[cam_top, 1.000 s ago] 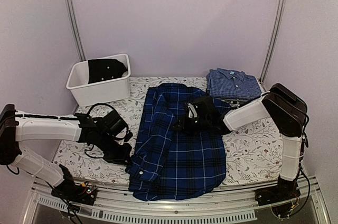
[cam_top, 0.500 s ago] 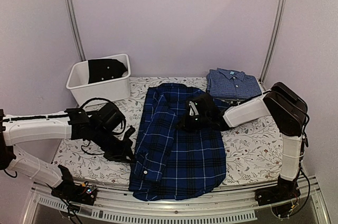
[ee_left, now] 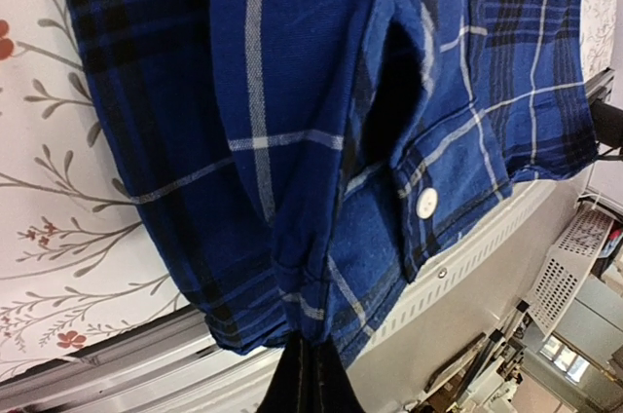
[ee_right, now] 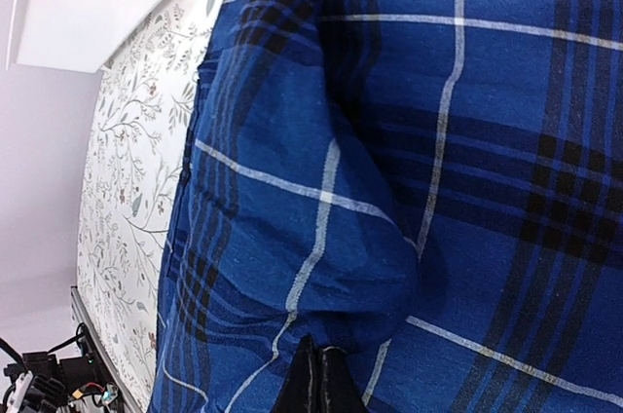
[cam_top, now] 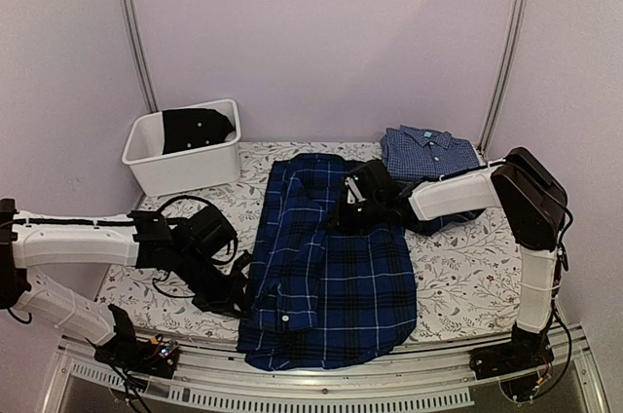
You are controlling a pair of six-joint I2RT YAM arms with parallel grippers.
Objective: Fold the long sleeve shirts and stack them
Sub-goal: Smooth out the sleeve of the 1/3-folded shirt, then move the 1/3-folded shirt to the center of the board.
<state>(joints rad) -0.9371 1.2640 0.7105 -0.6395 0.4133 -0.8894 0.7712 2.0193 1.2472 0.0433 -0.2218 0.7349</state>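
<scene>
The navy and royal-blue plaid shirt [cam_top: 326, 257] lies spread down the middle of the table, partly folded. My left gripper [cam_top: 237, 288] is at its lower left edge, shut on a fold of the plaid cloth [ee_left: 302, 267] by the buttoned cuff. My right gripper [cam_top: 341, 218] is over the shirt's upper middle, shut on a pinched fold of the plaid [ee_right: 341, 277]. The lighter blue fine-checked shirt [cam_top: 428, 153] lies folded at the back right of the table.
A white bin [cam_top: 183, 145] with a dark garment in it stands at the back left. The floral table cover [cam_top: 467, 277] shows on both sides of the plaid shirt. The table's metal front rail [cam_top: 321, 389] runs just below the shirt's hem.
My right gripper has moved back and a little right, pulling its fold of plaid up the shirt. My left gripper has shifted slightly right along the shirt's lower left edge.
</scene>
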